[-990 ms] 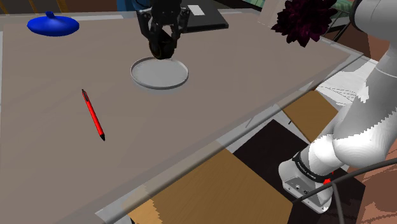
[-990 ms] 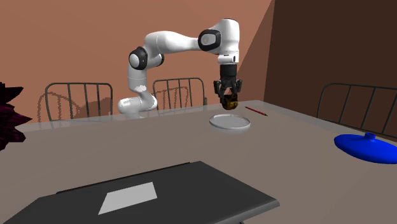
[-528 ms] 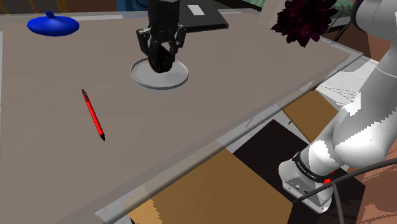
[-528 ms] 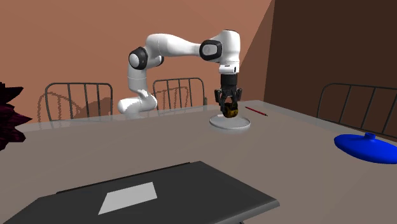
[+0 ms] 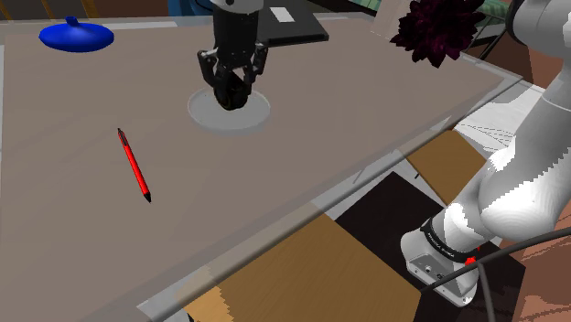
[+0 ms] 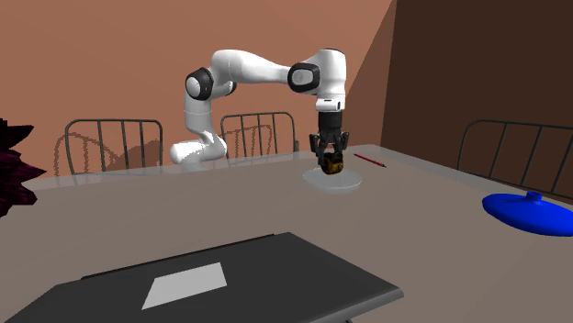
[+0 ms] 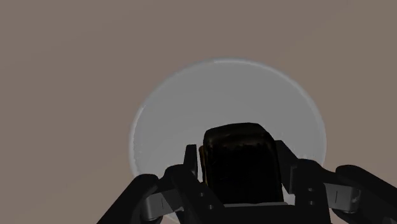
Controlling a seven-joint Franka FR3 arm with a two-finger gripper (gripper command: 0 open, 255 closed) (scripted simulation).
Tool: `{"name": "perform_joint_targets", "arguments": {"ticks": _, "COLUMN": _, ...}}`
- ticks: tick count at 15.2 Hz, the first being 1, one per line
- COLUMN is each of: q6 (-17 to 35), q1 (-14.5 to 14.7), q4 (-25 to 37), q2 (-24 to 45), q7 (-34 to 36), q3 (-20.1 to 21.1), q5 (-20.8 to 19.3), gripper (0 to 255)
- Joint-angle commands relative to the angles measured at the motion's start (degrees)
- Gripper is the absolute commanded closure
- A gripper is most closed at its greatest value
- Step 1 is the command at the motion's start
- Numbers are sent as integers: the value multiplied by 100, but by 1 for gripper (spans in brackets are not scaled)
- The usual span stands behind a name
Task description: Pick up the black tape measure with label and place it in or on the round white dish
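Note:
My black gripper (image 5: 232,96) hangs low over the round pale grey dish (image 5: 257,113) on the table, shut on the black tape measure (image 5: 233,92). In the second exterior view the tape measure (image 6: 334,166) shows a yellow-brown label and sits just above the dish (image 6: 317,182), held by the gripper (image 6: 332,165). The wrist view shows the dark, blocky tape measure (image 7: 240,160) clasped between the two fingers (image 7: 190,160), with the dish (image 7: 191,95) right beneath it. I cannot tell whether the tape measure touches the dish.
A red pen (image 5: 134,165) lies on the table toward the shoulder view's left of the dish. A blue lidded dish (image 5: 76,36) sits at the far left. A dark flat board (image 5: 297,25) lies beyond the dish, and a dark purple plant (image 5: 437,30) stands at the right edge.
The gripper has come down with the tape measure, from well above the dish's far rim to just over the dish. The fingers stay shut on it.

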Motion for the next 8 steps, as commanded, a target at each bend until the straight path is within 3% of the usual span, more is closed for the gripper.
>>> {"name": "perform_joint_targets", "arguments": {"ticks": 1, "q6": 3, "q1": -5, "q4": -6, "q2": -24, "q7": 2, "q3": -2, "q5": 1, "gripper": 255}}
{"name": "perform_joint_targets", "arguments": {"ticks": 2, "q6": 8, "q1": -6, "q4": -18, "q2": -33, "q7": 2, "q3": -1, "q5": 5, "gripper": 0}}
{"name": "perform_joint_targets", "arguments": {"ticks": 7, "q6": 3, "q1": -6, "q4": -6, "q2": -24, "q7": 2, "q3": -2, "q5": 1, "gripper": 0}}
{"name": "perform_joint_targets", "arguments": {"ticks": 8, "q6": -192, "q1": 11, "q4": 193, "q2": -19, "q7": -3, "q3": 5, "q5": 2, "gripper": 0}}
